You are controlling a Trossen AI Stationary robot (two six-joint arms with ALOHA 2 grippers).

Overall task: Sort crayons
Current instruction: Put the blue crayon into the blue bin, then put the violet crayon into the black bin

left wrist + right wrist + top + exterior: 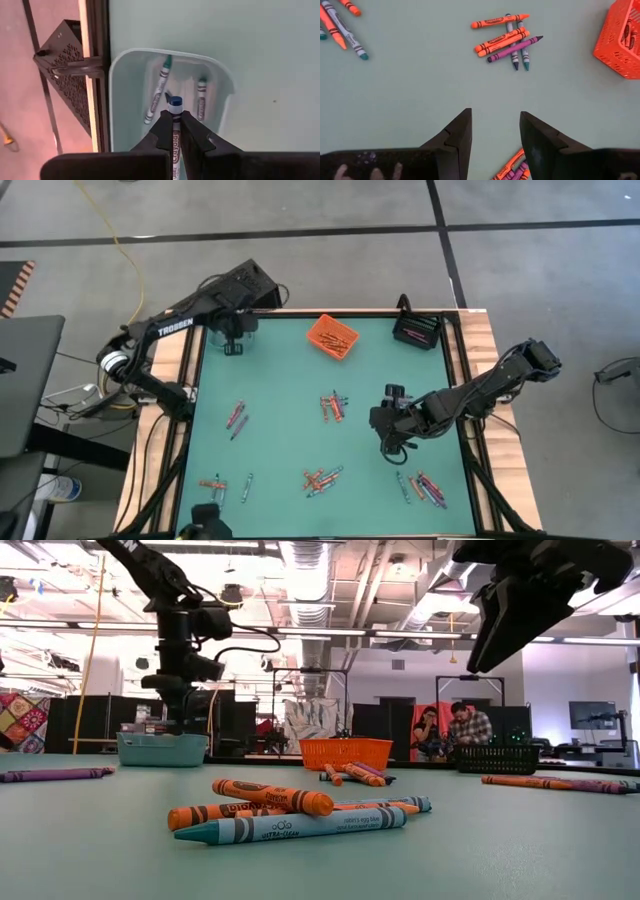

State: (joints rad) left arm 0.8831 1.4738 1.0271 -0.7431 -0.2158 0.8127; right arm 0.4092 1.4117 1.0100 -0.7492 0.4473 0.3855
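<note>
Sorting of thin wax crayons on the green worktop (pixel 280 450). The left claw (pixel 173 131), at the far left corner, is clamped on a blue-tipped wax crayon (pixel 175 107) held end-down directly above the pale teal plastic bin (pixel 220 95), which already holds a few crayons; the crayon's long axis runs along the fingers, pointing into the bin, so a release should drop it in. The right claw (pixel 495 132) hovers with fingers apart and empty over the right-hand middle of the worktop. A mixed orange, purple and blue crayon cluster (pixel 507 40) lies ahead of it toward the centre, sticks crossing one another; this arm is nearer. Further crayon groups lie along the near edge
</note>
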